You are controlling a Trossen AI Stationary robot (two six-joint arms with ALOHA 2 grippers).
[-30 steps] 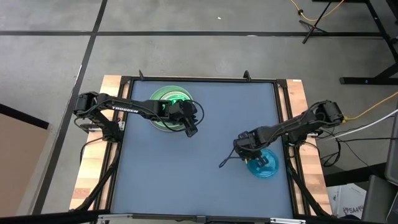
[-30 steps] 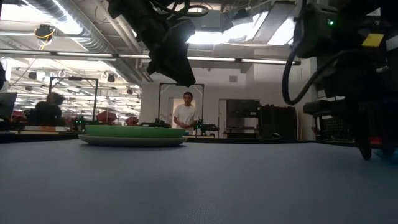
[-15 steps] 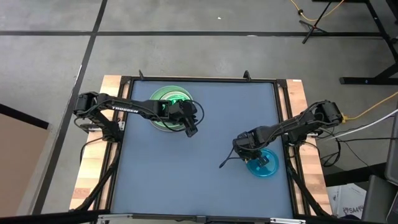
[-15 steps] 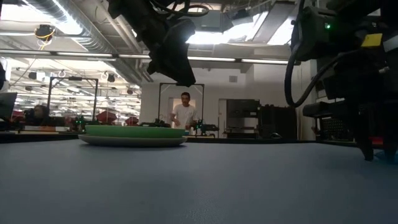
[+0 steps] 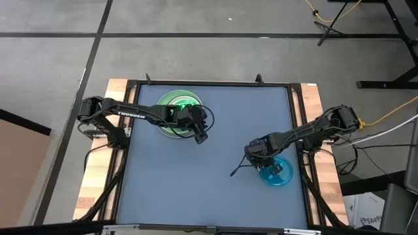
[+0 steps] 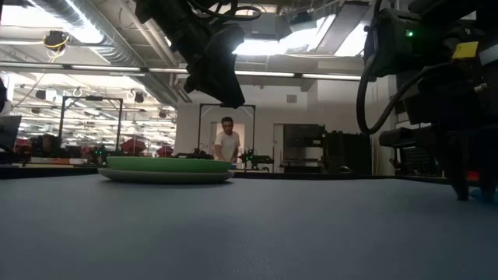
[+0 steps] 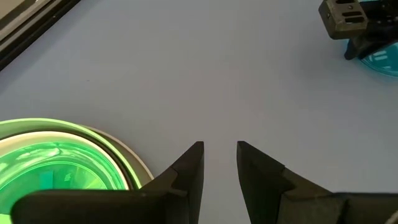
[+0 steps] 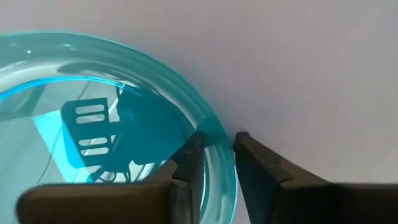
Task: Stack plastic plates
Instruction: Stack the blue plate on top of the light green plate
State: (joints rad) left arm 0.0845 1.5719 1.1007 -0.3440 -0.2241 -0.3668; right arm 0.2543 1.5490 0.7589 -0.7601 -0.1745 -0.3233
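My right claw [image 8: 214, 155] pinches the cyan plate's [image 5: 275, 172] rim at lower right of the surface [image 5: 215, 170] — next lift it toward the green stack [image 5: 179, 108], upper left — my left claw [image 7: 219, 165] hovers there, narrowly parted.

A large open lab or workshop: behind the table [image 6: 249, 225] run exposed ceiling ducts [image 6: 85, 31] and strip lights [image 6: 327, 76], with equipment racks [image 6: 299, 148], cluttered benches [image 6: 47, 159] and a standing person [image 6: 226, 145].

Two arms are working over one surface [image 5: 196, 189], each with one end effector. One stack of plates [image 5: 171, 104] and one cyan plate [image 5: 277, 176] are lying there.
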